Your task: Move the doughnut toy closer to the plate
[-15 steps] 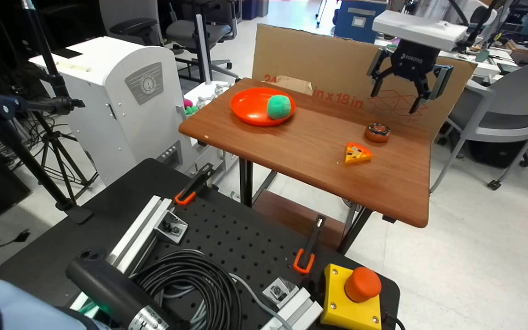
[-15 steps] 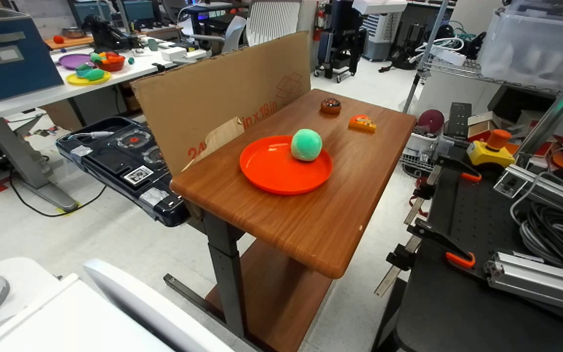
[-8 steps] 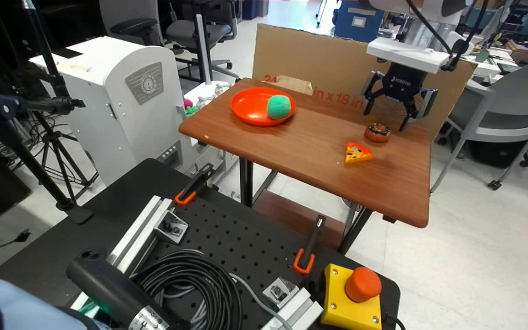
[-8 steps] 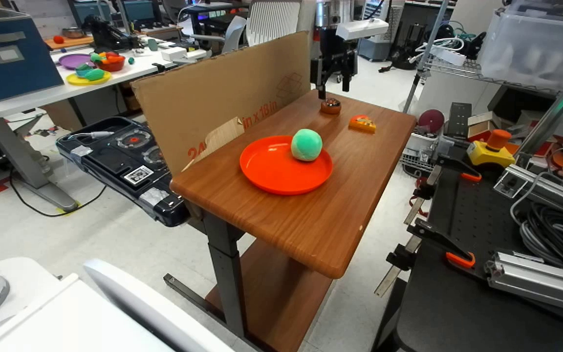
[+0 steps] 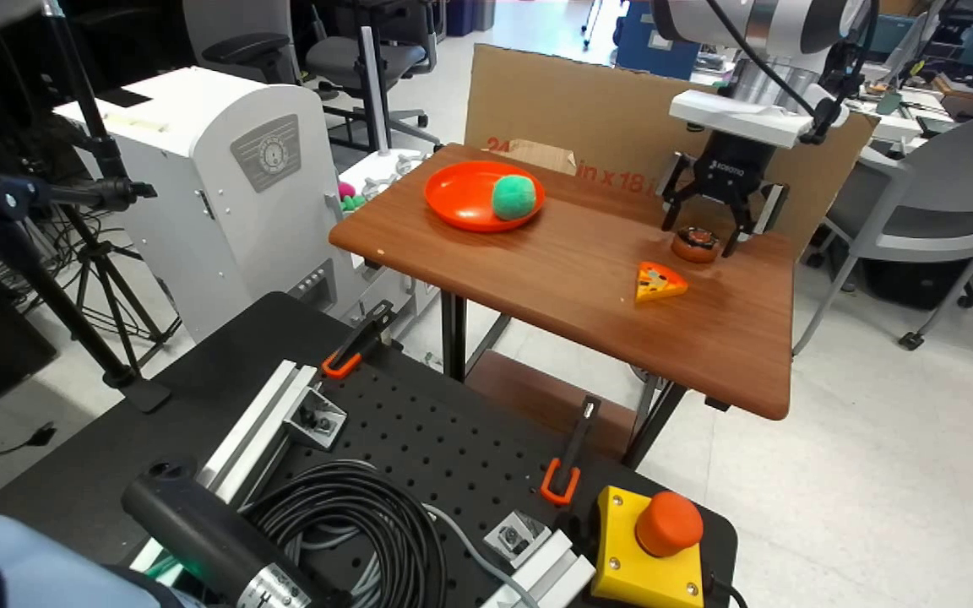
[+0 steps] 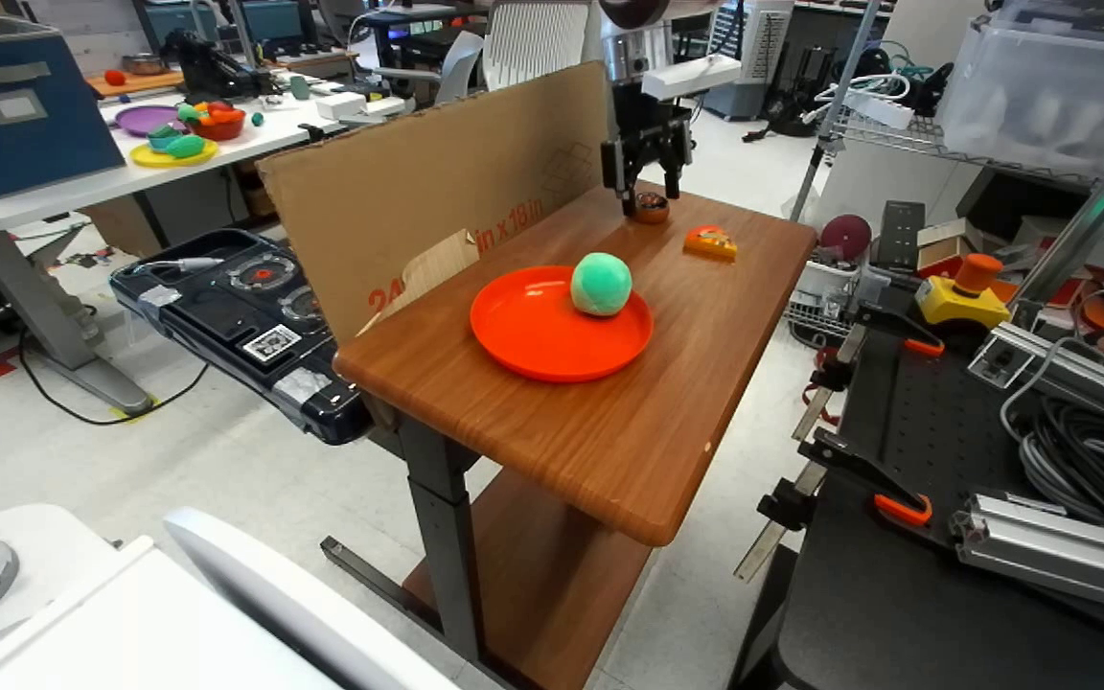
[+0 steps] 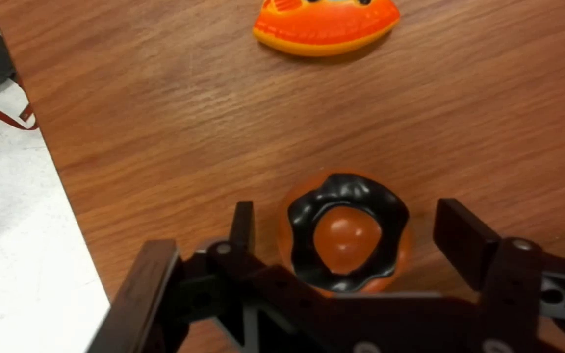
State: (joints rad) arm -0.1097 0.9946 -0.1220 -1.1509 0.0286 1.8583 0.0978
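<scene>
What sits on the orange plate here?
A green ball sits on the orange plate, toward the side nearer the doughnut toy. The plate's surface directly beneath the ball is covered.

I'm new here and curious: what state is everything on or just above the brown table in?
Doughnut toy: flat on the table, ungripped.
Gripper: open, straddling the doughnut toy.
Plate: right way up.
Green ball: resting on the plate.
Pizza-slice toy: flat on the table.

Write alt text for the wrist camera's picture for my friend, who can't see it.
An open gripper straddles a black-iced brown doughnut on a wood-grained table, with a gap on each side. Part of an orange wedge shows at the top edge, and pale floor at left.
</scene>
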